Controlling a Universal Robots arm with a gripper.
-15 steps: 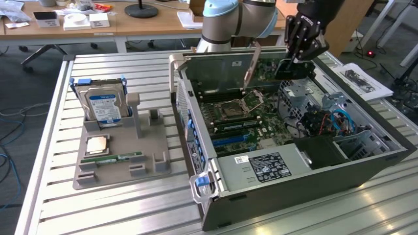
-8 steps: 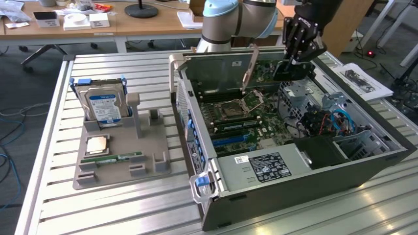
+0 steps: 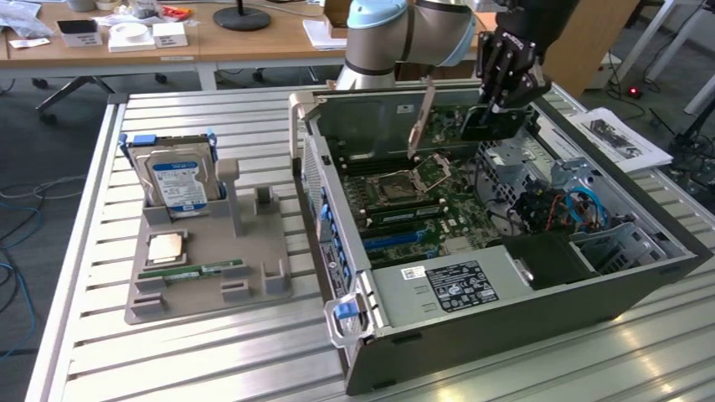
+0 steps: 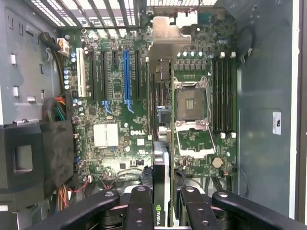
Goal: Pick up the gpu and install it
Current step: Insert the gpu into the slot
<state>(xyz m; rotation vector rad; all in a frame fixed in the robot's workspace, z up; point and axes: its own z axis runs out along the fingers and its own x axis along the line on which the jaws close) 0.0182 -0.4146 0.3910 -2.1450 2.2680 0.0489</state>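
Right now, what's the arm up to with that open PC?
The arm's gripper is shut on the gpu, holding it edge-on above the motherboard inside the open computer case. The card is not seated in any slot yet. On the exterior view's left, the grey tray holds the hard drive and the memory stick.

The slatted aluminium table [image 3: 167, 360] carries 1 grey parts holder [image 3: 207, 295] at frame left and 1 open computer case [image 3: 537, 328] at right.
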